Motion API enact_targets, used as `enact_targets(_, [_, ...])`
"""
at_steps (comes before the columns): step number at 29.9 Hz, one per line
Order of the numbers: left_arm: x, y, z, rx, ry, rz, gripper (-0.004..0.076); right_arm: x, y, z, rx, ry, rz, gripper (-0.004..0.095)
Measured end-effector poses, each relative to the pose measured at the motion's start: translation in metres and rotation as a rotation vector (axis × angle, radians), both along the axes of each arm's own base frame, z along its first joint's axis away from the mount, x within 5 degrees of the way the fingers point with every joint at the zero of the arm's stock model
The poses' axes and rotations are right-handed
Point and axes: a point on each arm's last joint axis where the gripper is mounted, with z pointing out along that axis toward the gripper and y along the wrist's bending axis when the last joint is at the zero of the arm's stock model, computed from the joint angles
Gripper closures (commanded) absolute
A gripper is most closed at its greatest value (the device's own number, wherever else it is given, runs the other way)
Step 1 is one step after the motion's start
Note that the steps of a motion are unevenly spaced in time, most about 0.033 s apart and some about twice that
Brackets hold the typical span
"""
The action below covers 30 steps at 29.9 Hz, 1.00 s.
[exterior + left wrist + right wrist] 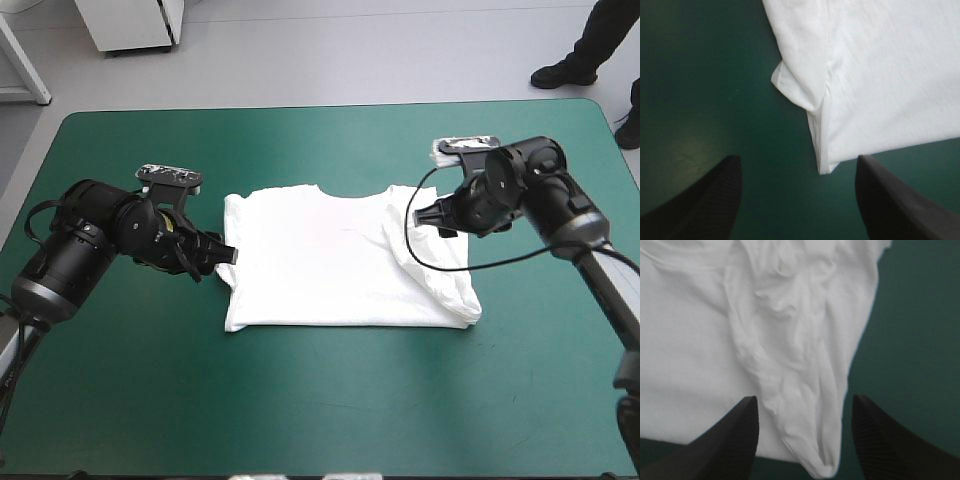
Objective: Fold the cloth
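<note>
The white T-shirt lies spread flat on the table, with teal-green cover showing on every side of it; the T-shirt's right side is doubled inward in a rumpled fold, and its left edge is straighter, with a small flap turned in along it. The left claw sits at the T-shirt's left edge, released; its black fingers stand well apart, a corner of the T-shirt just ahead between them, nothing gripped. The right claw hangs over the T-shirt's right shoulder, likewise released, one finger either side of the rumpled fold; the fold's narrow end lies between them; whether they touch the T-shirt I cannot tell.
</note>
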Motion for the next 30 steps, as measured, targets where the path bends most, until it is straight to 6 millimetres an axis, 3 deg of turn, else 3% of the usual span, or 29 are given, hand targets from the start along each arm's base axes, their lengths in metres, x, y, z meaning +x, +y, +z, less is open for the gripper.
enact_targets(7, [0.003, -0.001, -0.005, -0.003, 0.024, 0.025, 0.0252, -0.066, -0.03, -0.01, -0.054, 0.023, -0.094, 0.0397])
enact_targets(12, [0.016, -0.009, -0.03, -0.001, 0.117, 0.03, 0.0252, -0.096, -0.054, -0.009, 0.006, 0.005, -0.199, 0.0397])
enact_targets(19, [0.019, -0.014, -0.076, -0.01, 0.209, 0.036, 0.0252, -0.101, -0.087, -0.009, 0.083, 0.026, -0.323, 0.0399])
enact_targets(30, [0.02, -0.019, -0.133, -0.037, 0.287, 0.056, 0.0252, -0.098, -0.091, -0.007, 0.156, 0.005, -0.328, 0.0399])
